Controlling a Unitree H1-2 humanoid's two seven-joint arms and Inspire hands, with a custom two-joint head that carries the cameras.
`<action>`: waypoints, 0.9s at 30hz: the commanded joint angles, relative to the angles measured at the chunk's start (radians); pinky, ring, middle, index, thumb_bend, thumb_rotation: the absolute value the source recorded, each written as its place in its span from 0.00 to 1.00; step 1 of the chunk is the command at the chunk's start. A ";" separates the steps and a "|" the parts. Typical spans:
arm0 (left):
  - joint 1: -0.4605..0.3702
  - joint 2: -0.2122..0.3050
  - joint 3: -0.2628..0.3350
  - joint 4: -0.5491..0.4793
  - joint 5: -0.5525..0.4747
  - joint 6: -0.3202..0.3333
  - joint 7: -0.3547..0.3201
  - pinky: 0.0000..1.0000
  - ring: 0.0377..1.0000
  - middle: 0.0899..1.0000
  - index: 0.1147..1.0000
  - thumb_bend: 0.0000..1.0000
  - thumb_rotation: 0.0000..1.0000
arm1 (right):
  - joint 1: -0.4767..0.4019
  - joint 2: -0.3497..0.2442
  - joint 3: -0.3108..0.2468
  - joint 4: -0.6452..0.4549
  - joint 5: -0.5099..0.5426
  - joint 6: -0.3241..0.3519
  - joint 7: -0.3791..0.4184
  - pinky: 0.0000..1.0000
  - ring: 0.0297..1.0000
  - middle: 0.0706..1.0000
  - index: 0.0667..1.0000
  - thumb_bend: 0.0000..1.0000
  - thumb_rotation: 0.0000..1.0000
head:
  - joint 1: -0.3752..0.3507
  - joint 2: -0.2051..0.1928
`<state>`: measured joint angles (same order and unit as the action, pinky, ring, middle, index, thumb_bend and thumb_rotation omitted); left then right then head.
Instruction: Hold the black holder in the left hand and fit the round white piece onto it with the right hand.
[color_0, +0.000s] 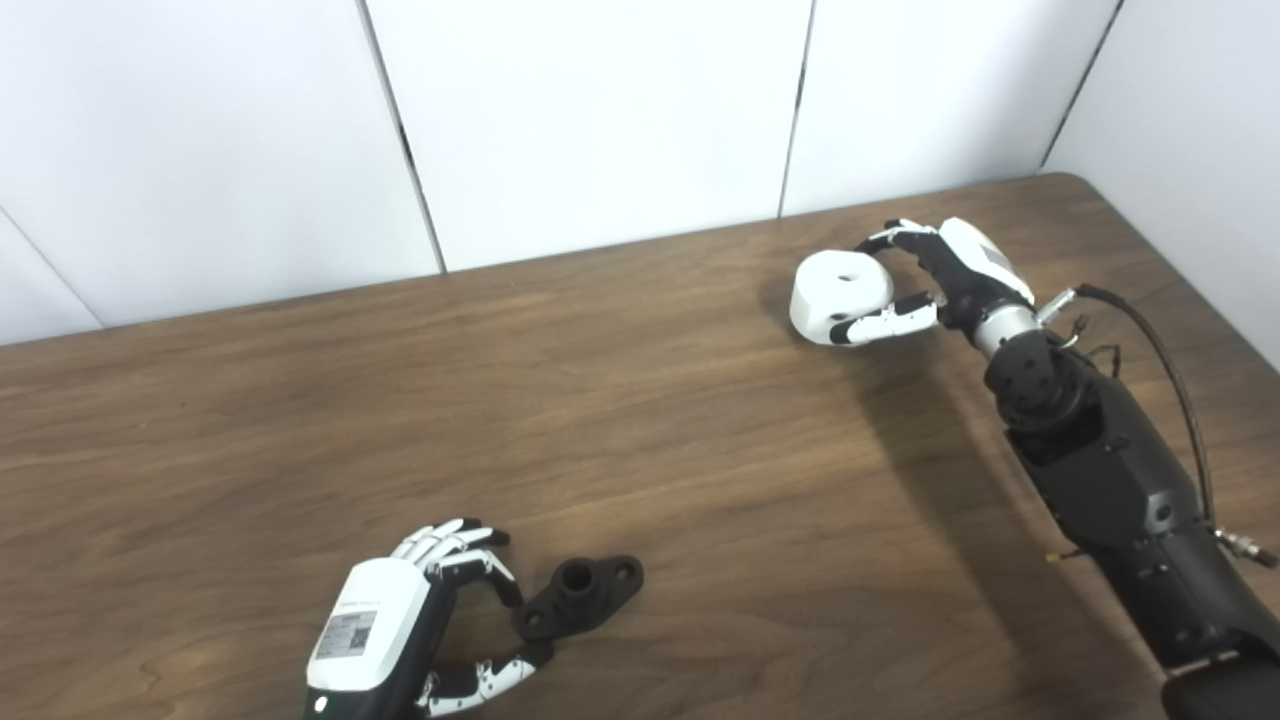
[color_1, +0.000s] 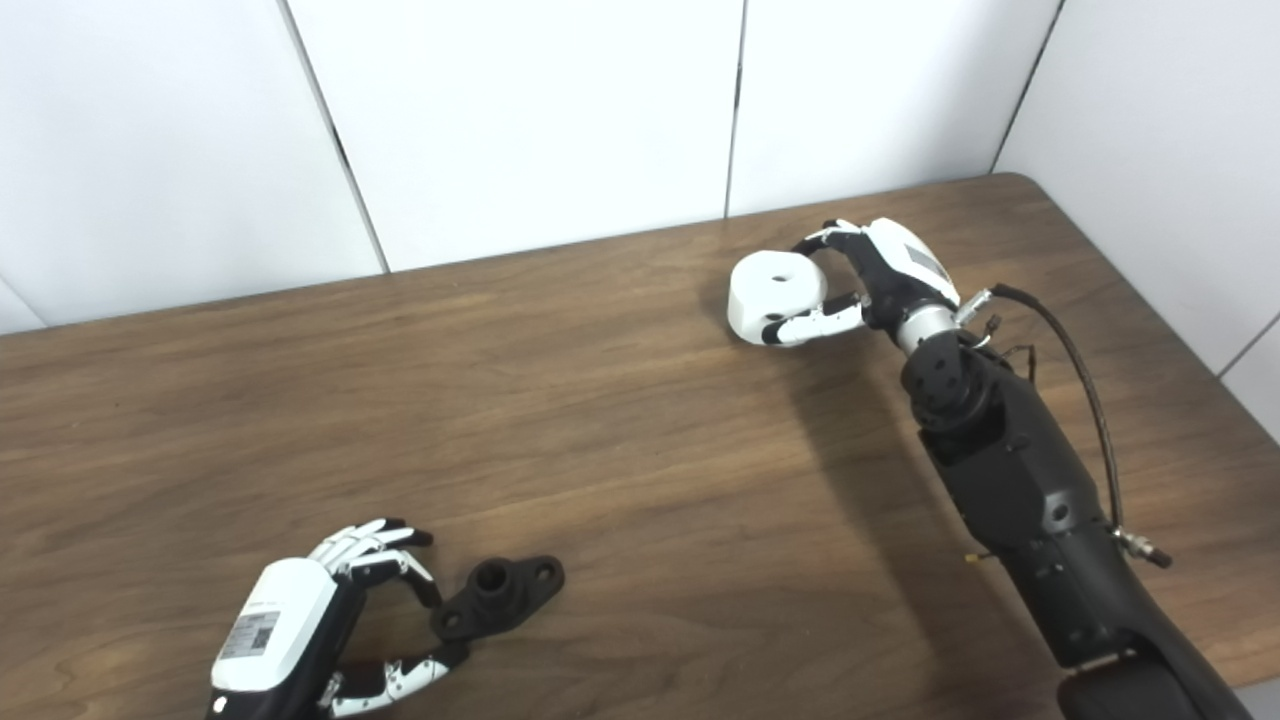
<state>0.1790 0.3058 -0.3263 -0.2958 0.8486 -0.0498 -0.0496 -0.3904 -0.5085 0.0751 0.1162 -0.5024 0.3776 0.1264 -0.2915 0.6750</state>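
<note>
The black holder, a flat flange with a round socket in its middle, lies on the table near the front left. My left hand is beside it, with fingers and thumb half open at its left lobe. At the far right, the round white piece, a thick disc with a small hole on top, sits in my right hand. The fingers curl over the disc's far edge and the thumb presses its near side. The disc rests on the table.
The wooden table is backed by white wall panels. Its right edge runs close behind my right forearm, which carries a loose black cable.
</note>
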 joint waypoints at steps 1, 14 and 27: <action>0.041 0.023 0.012 0.039 0.015 0.054 -0.057 0.85 0.86 0.77 0.42 0.52 0.04 | -0.049 -0.037 -0.011 -0.024 -0.005 -0.030 -0.009 0.87 0.97 0.93 0.72 0.85 0.32 | 0.001 0.003; 0.040 0.018 0.014 0.029 0.015 0.064 -0.071 0.85 0.86 0.77 0.42 0.52 0.04 | -0.046 -0.038 -0.010 -0.025 -0.004 -0.042 -0.015 0.88 0.96 0.91 0.68 0.84 0.31 | 0.004 0.004; 0.041 0.006 0.019 0.029 0.014 0.062 -0.075 0.85 0.86 0.77 0.42 0.52 0.04 | -0.044 -0.032 -0.019 0.003 0.003 -0.093 -0.036 0.88 0.95 0.88 0.63 0.82 0.25 | 0.009 0.002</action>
<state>0.1828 0.2921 -0.3161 -0.3004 0.8498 -0.0488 -0.0610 -0.3900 -0.5103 0.0740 0.1459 -0.4978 0.3240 0.1195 -0.2823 0.6765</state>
